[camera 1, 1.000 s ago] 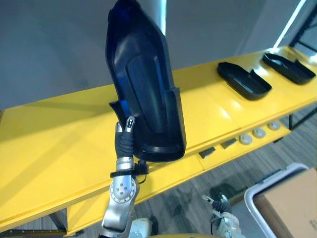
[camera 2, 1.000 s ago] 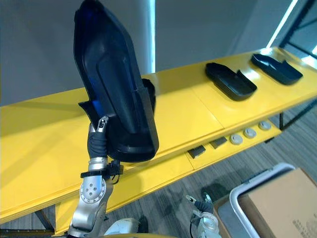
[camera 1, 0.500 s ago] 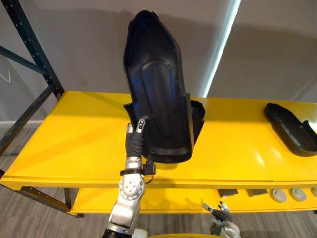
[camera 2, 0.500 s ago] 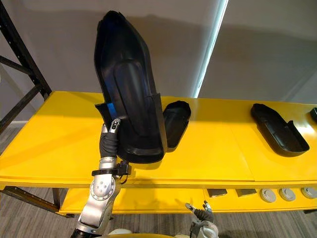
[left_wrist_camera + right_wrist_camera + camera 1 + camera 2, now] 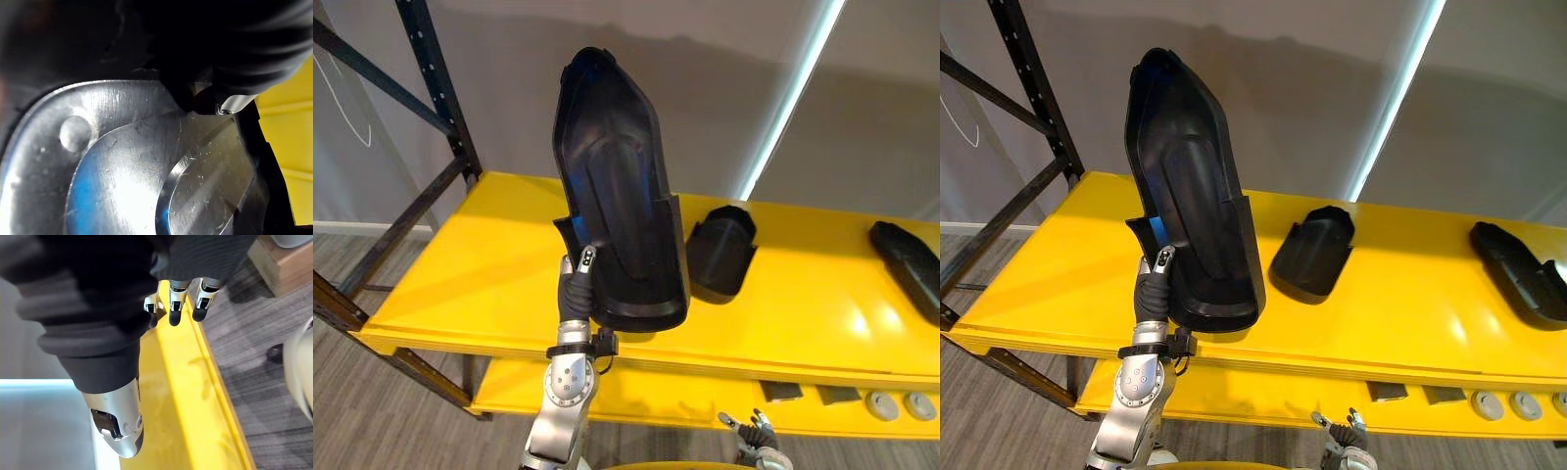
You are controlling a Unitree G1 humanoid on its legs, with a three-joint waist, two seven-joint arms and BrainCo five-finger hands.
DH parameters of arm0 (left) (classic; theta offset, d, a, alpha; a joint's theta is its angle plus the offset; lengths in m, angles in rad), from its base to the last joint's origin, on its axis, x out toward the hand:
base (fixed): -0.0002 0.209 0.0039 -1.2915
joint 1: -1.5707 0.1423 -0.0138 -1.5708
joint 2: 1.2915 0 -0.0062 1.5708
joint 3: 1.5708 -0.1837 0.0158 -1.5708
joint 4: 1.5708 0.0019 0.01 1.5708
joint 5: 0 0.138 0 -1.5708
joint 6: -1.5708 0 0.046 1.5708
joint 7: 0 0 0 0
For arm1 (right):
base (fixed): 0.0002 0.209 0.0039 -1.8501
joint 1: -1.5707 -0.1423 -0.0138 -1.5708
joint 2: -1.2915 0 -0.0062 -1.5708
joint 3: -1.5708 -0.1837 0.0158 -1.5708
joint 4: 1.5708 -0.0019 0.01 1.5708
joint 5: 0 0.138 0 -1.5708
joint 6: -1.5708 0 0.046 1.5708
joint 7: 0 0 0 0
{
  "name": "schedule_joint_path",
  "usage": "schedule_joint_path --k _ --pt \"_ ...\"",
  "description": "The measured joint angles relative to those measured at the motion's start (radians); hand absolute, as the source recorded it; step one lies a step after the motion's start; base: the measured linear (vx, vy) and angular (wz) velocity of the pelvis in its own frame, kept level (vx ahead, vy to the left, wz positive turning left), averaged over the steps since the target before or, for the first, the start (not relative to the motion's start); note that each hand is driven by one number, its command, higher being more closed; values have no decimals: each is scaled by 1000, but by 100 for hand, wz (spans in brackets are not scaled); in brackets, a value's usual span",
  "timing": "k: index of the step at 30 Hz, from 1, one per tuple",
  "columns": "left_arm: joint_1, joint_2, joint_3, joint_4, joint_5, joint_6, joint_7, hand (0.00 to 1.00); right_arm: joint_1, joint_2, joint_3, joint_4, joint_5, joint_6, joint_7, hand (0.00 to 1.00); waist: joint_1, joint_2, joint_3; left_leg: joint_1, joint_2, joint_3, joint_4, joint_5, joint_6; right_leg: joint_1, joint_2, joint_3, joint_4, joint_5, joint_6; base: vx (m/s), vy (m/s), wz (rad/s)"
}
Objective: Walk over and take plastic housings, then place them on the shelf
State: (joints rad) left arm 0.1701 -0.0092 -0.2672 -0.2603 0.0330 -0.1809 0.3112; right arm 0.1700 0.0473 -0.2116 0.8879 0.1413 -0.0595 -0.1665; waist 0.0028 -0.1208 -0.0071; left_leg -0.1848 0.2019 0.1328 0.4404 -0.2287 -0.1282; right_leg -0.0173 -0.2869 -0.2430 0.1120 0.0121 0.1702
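Observation:
I hold a large black plastic housing (image 5: 619, 201) upright in my left hand (image 5: 576, 292), whose thumb presses its front near the lower edge. The housing stands over the front left part of the yellow shelf (image 5: 499, 279), its glossy inside close up in the left wrist view (image 5: 122, 171). A second black housing (image 5: 1312, 253) lies on the shelf just to the right. A third housing (image 5: 1518, 266) rests at the far right. My right hand (image 5: 183, 303) hangs low beside the shelf's front edge, fingers relaxed and holding nothing.
A dark steel rack upright with diagonal braces (image 5: 435, 93) stands at the shelf's left end. On the lower yellow shelf lie small grey blocks (image 5: 1389, 392) and round discs (image 5: 1489, 404). A grey wall is behind, grey carpet (image 5: 382, 421) below.
The whole picture has shifted: the rack upright now shows further in at the left and the shelf housings sit further right. The housing stays upright in my left hand.

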Motion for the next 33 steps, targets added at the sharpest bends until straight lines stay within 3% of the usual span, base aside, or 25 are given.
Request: schedule_joint_path --k 2,4,5,6,7,8,9,10,11,14,23,33 --pt "-1 12 -1 0 -3 0 0 100 4 1 -5 -10 -12 -1 -3 0 -3 4 4 -22 -8 6 54 -14 15 1 -10 1 -14 55 -9 -11 301 -6" --pt "-7 24 -17 -2 -2 0 -3 100 1 1 0 -22 -18 -1 -3 0 14 23 12 -20 -6 33 99 -76 43 -7 -9 -7 4 91 -55 -117 329 -28" --pt "-9 25 -20 -4 -2 0 -4 100 -5 3 1 -23 -24 -1 -4 0 15 25 15 -20 -7 39 106 -84 51 -14 -13 -11 15 95 -60 -190 286 -36" --pt "-7 29 -21 -4 -2 -1 -4 100 -18 3 26 -22 -34 0 -2 0 15 40 23 -22 -9 65 98 -94 78 -44 -8 10 87 42 -68 -149 153 -20" --pt "-7 27 -22 -3 -2 -1 -3 100 -20 3 29 -24 -34 1 1 0 10 41 24 -20 -10 66 94 -94 84 -61 8 26 169 -18 -43 -180 102 -27" --pt "-7 23 -23 -3 -2 -1 -5 100 -18 2 30 -24 -34 0 11 0 13 33 21 -2 -18 74 69 -86 88 -93 64 103 296 -141 12 -94 29 -16" --pt "-8 22 -23 -3 -1 -1 -5 100 -17 2 29 -26 -32 -1 14 0 11 31 22 9 -29 73 55 -80 87 -96 100 139 325 -194 15 -75 -3 -17" --pt "-11 19 -34 -3 1 -1 -6 100 -7 1 29 -33 -31 -4 15 0 8 29 21 22 -49 71 35 -76 85 -88 164 196 331 -278 -19 0 0 0" --pt "-16 7 -50 1 11 -1 -10 100 0 -3 29 -35 -25 -5 15 0 8 32 18 25 -64 52 30 -72 85 -81 202 252 314 -314 -70 3 -39 12" --pt "-18 -6 -76 5 32 2 -29 100 28 -5 20 -48 -11 -6 13 0 0 54 24 33 -71 11 24 -39 80 -44 220 240 286 -304 -90 33 -38 30" --pt "-19 -5 -28 6 57 2 -46 100 33 7 24 -50 -4 -8 15 0 10 43 15 59 -25 0 -24 -11 48 27 270 230 160 -238 -132 41 -40 1" --pt "-19 -4 42 52 76 23 -48 100 37 0 26 -49 -6 -8 16 0 6 50 4 49 -12 10 -55 11 53 46 285 265 44 -148 -127 -46 26 -8"
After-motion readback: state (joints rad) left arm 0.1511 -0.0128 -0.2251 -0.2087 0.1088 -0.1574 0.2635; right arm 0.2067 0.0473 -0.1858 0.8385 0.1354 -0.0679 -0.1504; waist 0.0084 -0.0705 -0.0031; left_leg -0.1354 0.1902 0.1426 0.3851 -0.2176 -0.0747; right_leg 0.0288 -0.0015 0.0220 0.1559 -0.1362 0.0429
